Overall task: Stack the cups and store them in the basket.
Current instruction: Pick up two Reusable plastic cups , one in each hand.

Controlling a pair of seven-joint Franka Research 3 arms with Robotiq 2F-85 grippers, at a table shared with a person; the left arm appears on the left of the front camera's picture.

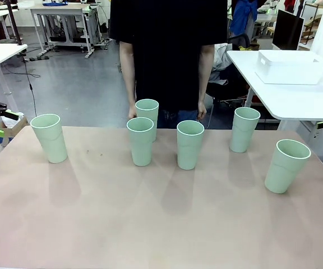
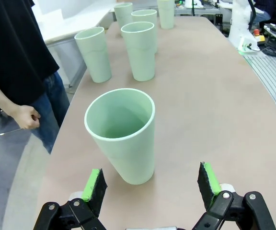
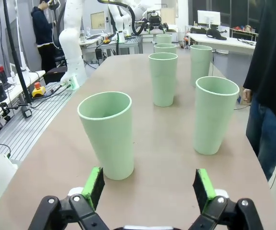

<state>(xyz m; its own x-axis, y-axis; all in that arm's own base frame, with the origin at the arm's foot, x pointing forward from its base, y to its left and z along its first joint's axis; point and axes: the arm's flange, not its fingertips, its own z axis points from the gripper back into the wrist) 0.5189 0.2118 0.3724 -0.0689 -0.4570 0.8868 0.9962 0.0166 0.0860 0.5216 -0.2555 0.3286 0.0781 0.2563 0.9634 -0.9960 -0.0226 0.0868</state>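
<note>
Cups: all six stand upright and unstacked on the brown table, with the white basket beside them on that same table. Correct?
No. The six cups do stand upright and unstacked on the brown table, but the basket sits on a separate white table at the far right, as the front view shows.

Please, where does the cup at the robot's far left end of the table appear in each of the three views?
Front view: the leftmost cup, standing apart from the others.
Left wrist view: the nearest cup, just ahead of the open left gripper.
Right wrist view: the farthest cup, top centre, partly behind another cup.
Shared landmark: the person in the black shirt.
</note>
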